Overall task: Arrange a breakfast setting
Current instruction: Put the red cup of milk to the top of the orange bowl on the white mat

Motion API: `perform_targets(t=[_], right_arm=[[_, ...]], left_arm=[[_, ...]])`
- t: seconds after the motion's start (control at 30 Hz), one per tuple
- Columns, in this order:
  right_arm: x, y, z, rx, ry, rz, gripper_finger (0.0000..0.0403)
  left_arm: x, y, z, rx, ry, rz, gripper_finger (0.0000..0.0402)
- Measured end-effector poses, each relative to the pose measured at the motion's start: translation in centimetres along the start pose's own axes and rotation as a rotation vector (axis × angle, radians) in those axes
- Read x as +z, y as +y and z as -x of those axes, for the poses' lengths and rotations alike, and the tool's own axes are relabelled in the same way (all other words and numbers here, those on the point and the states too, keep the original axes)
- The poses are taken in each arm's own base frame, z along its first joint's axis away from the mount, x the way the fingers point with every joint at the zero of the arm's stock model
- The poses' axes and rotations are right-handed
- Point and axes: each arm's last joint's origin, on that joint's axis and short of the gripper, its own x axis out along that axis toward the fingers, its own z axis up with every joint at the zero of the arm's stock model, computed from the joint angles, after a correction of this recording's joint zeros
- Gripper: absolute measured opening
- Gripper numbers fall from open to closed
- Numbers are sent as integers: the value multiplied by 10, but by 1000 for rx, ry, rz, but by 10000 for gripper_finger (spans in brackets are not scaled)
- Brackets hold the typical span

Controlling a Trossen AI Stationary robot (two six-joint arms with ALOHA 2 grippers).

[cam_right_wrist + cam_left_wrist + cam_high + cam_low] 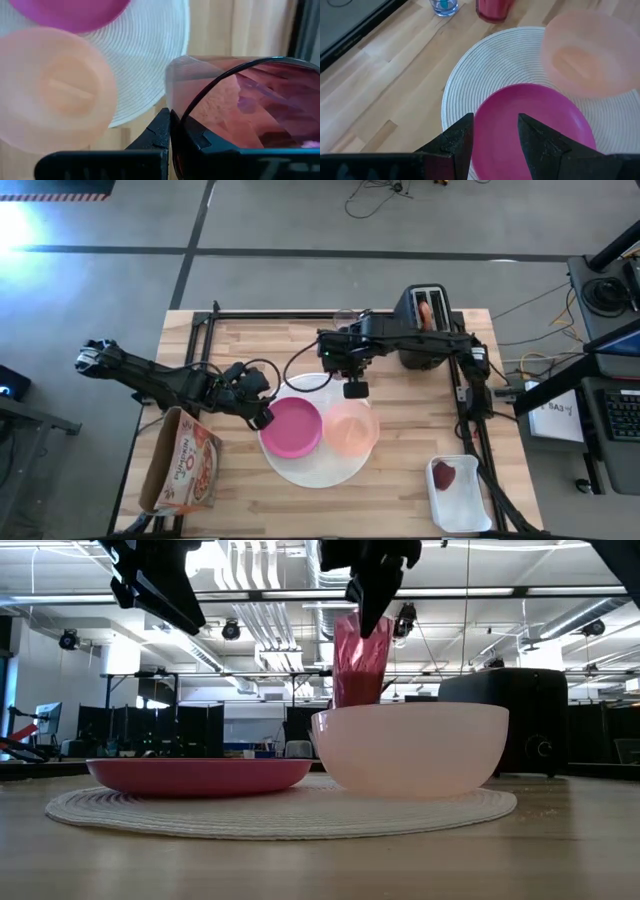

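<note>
A white round woven mat (312,468) lies mid-table. On it rest a magenta plate (292,427) and a translucent peach bowl (352,428). My left gripper (495,142) hangs open above the plate's left rim, well clear of it in the low view. My right gripper (372,600) is shut on a pink tumbler (358,665) just beyond the bowl's far side. A clear glass holding a teal-handled spoon (444,6) stands on the wood next to the tumbler. My right gripper pinches the tumbler's rim (181,116), one finger inside the cup and one outside. The fingers come from above, pointing steeply down. The tumbler hangs slightly tilted below them. The bowl hides its base in the low view, so I cannot tell whether it touches the table.
A black toaster (425,330) stands at the far right with something orange in its slot. A white tray with a dark-red fruit (445,475) sits near right. A cereal box (185,465) lies near left. Bare wood shows in front of the mat.
</note>
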Motion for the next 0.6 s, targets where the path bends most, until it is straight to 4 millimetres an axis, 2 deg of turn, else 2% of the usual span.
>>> perform_targets(t=[0.37,0.47,0.6], right_arm=[[15,2,-53,49,113,78,9],[16,2,-61,60,130,81,9],[16,2,-61,61,127,80,9]], left_arm=[[0,-1,0,-5,-3,18,137],[0,-1,0,-5,-2,17,137],[-1,-1,1,-2,3,9,137]])
